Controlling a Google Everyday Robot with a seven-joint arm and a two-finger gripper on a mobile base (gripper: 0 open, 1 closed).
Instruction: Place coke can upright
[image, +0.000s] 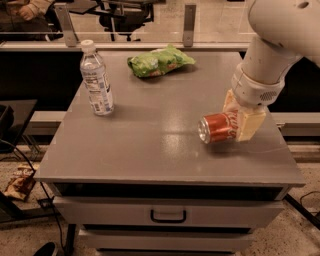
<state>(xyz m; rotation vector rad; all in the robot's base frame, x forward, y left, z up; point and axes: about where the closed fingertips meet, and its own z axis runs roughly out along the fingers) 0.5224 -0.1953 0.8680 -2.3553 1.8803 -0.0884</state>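
Camera view: low hand (241, 121) clasps sideways coke can (216, 128).

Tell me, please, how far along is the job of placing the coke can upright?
Done: the gripper is at the coke can, on the right part of the table, and its fingers appear closed on the can's far end. In hand: the can is gripped but lies on its side, silver end facing left. Left: turn it upright, set it on the table and release.
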